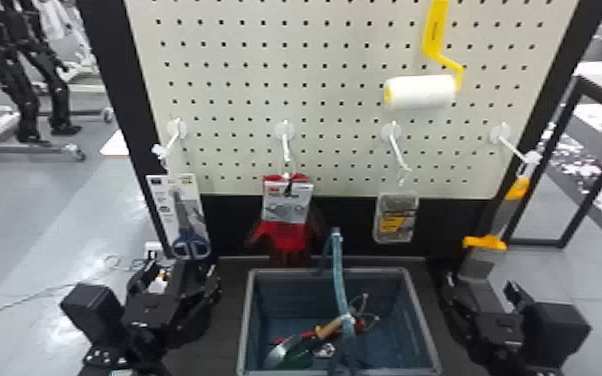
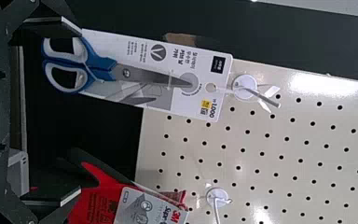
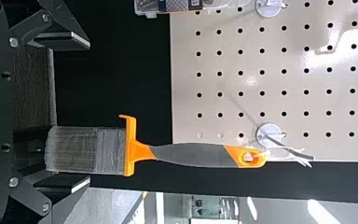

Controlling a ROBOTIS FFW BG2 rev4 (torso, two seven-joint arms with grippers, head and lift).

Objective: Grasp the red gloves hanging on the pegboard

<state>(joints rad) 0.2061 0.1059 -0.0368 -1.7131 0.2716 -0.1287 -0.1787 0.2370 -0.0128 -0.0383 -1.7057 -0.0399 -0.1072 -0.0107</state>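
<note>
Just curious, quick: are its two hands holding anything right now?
Left gripper: open, holding nothing.
Right gripper: open, holding nothing.

Head camera above, wrist cameras close, all facing pegboard [image 1: 315,75].

Matte blk boxy left arm [image 1: 135,310] and right arm [image 1: 530,325]. Small white plug [image 1: 157,286] on L wrist. Flat blk fingers [image 2: 46,26] w/ pale edge strips; silver screws [image 3: 13,42] in blk brackets.

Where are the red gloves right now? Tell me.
In the head view, the red gloves hang centre-left on the pegboard, between the packaged scissors and a small packet, above the grey bin.
</note>
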